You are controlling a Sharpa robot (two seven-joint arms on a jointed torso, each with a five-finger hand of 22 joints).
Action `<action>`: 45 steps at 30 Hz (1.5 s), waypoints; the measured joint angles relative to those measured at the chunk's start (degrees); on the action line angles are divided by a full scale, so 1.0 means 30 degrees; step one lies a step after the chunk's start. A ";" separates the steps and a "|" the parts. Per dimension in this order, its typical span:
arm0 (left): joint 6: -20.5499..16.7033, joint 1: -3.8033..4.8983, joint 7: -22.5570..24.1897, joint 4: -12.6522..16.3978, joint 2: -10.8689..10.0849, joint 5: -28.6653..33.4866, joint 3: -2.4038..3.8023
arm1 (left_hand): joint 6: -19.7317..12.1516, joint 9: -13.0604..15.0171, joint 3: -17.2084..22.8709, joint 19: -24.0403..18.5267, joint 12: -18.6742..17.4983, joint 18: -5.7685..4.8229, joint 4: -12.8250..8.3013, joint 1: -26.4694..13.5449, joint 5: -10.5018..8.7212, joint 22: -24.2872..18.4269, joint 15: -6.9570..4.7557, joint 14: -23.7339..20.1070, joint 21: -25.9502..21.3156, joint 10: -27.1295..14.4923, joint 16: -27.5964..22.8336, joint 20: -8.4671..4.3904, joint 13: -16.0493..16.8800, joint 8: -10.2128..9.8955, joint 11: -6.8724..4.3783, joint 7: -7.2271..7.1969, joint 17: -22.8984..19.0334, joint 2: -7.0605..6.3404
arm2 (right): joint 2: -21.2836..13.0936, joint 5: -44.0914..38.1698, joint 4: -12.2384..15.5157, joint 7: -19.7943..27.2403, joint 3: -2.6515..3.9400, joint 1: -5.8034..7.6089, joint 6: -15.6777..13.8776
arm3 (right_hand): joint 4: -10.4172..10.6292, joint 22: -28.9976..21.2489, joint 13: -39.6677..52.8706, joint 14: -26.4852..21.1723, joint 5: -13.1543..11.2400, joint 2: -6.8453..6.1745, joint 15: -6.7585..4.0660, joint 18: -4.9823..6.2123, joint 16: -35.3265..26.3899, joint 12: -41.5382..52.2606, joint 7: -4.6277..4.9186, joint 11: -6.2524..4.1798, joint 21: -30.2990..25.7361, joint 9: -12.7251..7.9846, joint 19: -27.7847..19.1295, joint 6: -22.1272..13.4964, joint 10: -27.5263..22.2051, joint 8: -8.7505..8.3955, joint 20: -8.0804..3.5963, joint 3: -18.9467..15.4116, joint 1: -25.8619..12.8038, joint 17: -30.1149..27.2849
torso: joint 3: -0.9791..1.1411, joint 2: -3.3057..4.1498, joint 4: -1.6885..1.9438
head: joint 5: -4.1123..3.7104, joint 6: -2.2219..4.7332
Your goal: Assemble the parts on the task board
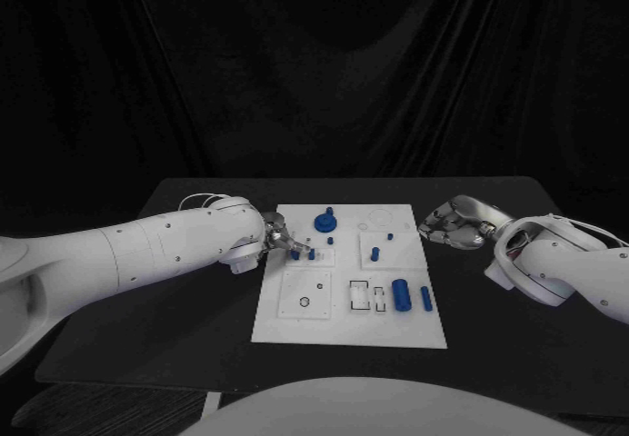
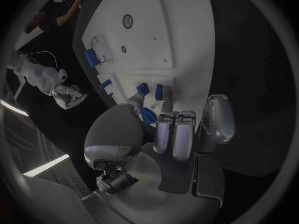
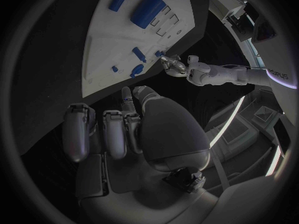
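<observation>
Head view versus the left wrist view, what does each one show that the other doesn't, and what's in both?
Head view alone: the whole task board at once, with the two long blue cylinders lying near its right edge, and the black table around it. Left wrist view alone: the left robot hand from behind, its fingertips right at small blue parts on the board's edge. Both share the board, the left robot hand at it, and the right robot hand waiting off the board's right side.

The head camera looks forward and down onto the tabletop (image 1: pixel 196 300) and task board (image 1: pixel 344 327); each wrist camera sits close behind its own hand, facing that same board.
</observation>
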 measured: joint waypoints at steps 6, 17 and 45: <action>-0.0069 -0.0021 0.0019 0.0008 -0.0073 -0.0026 -0.0048 | -0.0606 0.2756 -0.1204 0.0072 0.0000 -0.0002 0.0737 0.0554 0.0000 -0.0001 0.0000 0.0000 0.0000 0.0007 0.0000 -0.0072 0.0000 0.2861 -0.0137 -0.0343 0.0000 0.0554 | 0.0005 0.0000 -0.0008 -0.0008 0.0000 -0.0007 0.0014 | 0.0000 0.0007 -0.0002 0.0000 0.0000 0.0000 0.0000 -0.0001 0.0000 0.0000 0.0000 0.0000 0.0000 0.0000 0.0000 0.0000 0.0000 0.0000 0.0000 0.0000 0.0000 0.0000 | -0.0004 -0.0002 0.0000 | -0.0011 0.0000; -0.0207 -0.0045 0.0063 0.0029 -0.0073 -0.0044 -0.0072 | -0.0702 0.3407 -0.1435 0.0139 0.0000 -0.0002 0.0809 0.0653 0.0000 -0.0002 -0.0072 -0.0072 0.0076 0.0075 0.0000 -0.0139 0.0000 0.3404 -0.0205 -0.0378 0.0000 0.0652 | -0.0002 0.0001 -0.0015 -0.0018 0.0000 -0.0017 0.0024 | 0.0000 0.0004 -0.0004 0.0000 0.0000 0.0000 0.0000 0.0000 0.0000 0.0000 0.0000 0.0000 0.0000 0.0000 0.0000 0.0000 0.0000 0.0000 0.0000 0.0000 0.0000 0.0000 | -0.0004 -0.0005 0.0000 | -0.0055 0.0000; -0.3405 0.1093 0.1590 0.2252 -0.1882 -0.0036 -0.0119 | -0.0717 0.4274 -0.3237 0.0346 0.0000 -0.0003 0.0916 0.0171 0.0647 -0.0004 -0.0256 -0.0023 0.0522 0.0017 0.0000 -0.0348 0.0000 0.4823 -0.0403 -0.0703 0.0000 0.1181 | -0.0111 0.0001 -0.0026 -0.0055 0.0000 -0.0032 0.0030 | -0.0051 0.0000 -0.0009 0.0000 0.0000 0.0000 0.0000 -0.0001 0.0000 0.0000 0.0000 -0.0001 0.0000 0.0000 0.0000 0.0000 0.0000 0.0000 0.0000 0.0052 0.0000 0.0000 | 0.0000 -0.0011 0.0002 | -0.0161 0.0000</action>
